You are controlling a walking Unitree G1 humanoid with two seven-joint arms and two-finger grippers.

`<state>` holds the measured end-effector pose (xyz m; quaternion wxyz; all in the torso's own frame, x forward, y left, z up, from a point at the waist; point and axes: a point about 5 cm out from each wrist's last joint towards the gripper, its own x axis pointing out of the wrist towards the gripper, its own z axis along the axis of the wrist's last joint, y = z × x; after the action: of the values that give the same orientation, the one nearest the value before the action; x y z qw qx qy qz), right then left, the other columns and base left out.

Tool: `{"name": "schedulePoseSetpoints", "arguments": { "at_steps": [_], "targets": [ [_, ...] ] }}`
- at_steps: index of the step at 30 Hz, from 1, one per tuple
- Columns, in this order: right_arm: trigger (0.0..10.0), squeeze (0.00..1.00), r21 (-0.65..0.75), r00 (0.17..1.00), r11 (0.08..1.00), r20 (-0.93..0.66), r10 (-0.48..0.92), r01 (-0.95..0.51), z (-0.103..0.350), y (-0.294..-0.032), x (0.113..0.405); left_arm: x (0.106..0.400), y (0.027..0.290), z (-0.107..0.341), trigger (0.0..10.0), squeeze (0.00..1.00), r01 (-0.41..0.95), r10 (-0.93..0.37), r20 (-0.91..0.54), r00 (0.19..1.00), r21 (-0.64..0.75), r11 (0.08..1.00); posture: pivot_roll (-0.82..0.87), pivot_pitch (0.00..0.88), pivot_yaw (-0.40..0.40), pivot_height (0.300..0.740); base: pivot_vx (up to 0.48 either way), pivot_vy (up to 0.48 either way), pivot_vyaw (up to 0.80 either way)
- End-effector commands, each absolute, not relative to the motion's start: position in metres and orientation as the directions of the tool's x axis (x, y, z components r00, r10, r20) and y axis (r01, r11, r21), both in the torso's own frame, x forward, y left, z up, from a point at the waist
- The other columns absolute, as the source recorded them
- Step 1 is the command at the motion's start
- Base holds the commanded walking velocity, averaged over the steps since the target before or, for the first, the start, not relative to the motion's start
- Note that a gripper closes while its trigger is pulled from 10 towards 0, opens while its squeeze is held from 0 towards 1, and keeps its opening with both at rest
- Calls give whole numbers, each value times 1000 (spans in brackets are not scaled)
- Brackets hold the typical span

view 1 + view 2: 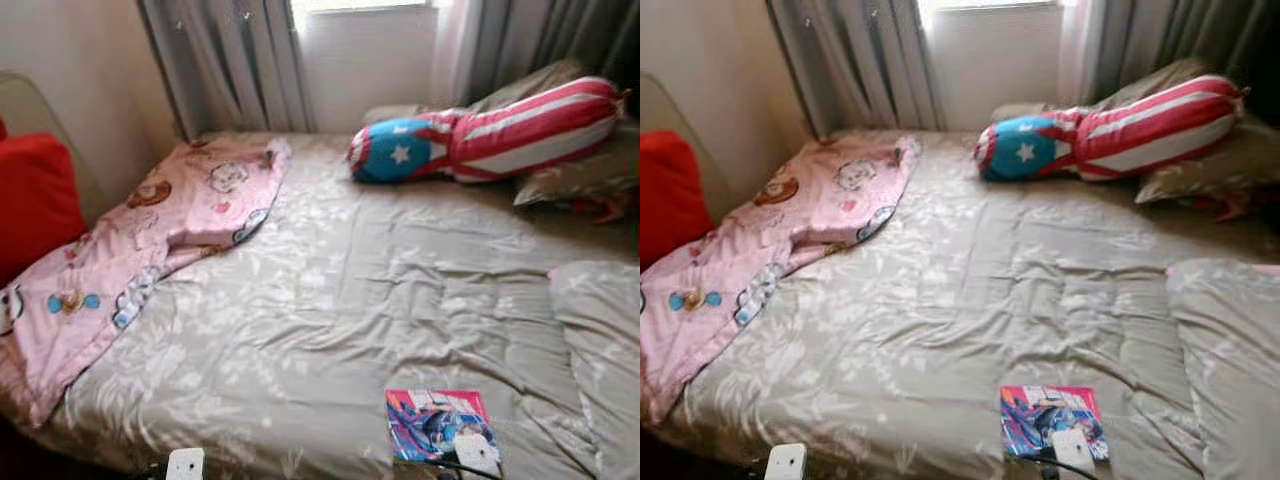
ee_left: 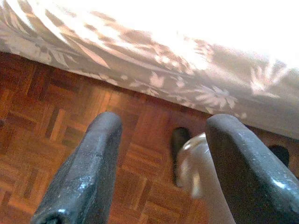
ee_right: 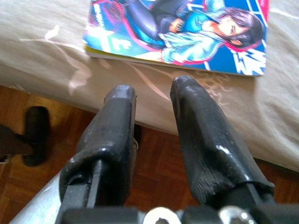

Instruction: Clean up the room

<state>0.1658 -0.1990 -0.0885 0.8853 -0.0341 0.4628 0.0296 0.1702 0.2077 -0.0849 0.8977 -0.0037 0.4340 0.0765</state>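
Glossy and brightly printed, the comic book lies flat on the bed at its near edge, just ahead of the right claw, long side running across that claw's reach. The right claw hangs empty, fingers narrowly parted, low beside the mattress edge, and is the nearer. The left claw, spread wide and empty, hovers over parquet floor.
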Motion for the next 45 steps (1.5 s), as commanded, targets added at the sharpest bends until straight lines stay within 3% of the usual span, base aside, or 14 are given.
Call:
{"name": "schedulePoseSetpoints", "arguments": {
  "at_steps": [1, 45],
  "targets": [
    [10000, 0, -1, 584, 995, -810, 55, -95, -88, -186, 172, 162, 217, -87, 10000, 0, -154, 159, -794, 587, 83, 985, -116, 0, 37, 740, 0, 356, 0],
    [10000, 0, 12, 590, 996, -805, 64, -92, -88, -172, 175, 164, 217, -86, 10000, 0, -174, 165, -790, 591, 75, 982, -105, 0, 29, 740, 0, 361, 0]
  ]
}}
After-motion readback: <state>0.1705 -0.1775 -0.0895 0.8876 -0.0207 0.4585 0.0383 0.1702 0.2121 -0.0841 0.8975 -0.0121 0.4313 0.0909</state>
